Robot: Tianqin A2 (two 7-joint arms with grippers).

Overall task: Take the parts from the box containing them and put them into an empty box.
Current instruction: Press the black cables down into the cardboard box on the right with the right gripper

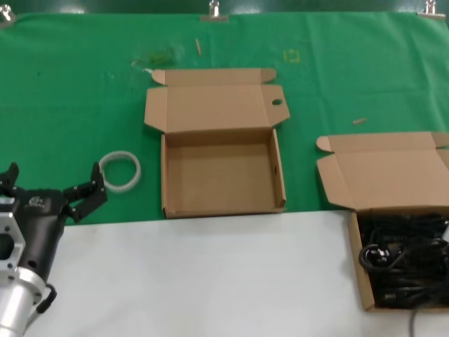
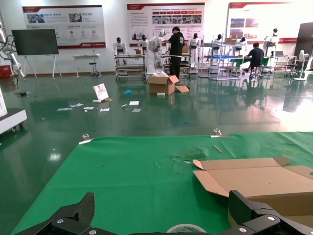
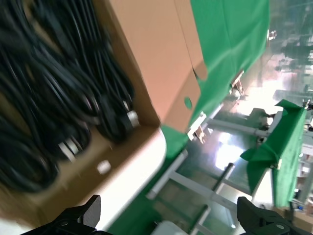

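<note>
Robotics lab hall, glossy green floor; wall posters, equipment racks, seated worker

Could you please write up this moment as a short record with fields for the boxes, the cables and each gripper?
empty box: open, middle of the table, lid folded back, nothing inside
box with cables: open, at the table's right edge
cables: black bundles, all in the right-hand box
white ring: on the green cloth, left of the empty box
left gripper: open, raised at the left, beside the ring
right gripper: open, just right of the box with cables

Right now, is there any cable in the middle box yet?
No. In the head view the middle box shows only bare cardboard floor; the cables all lie in the right-hand box.
</note>
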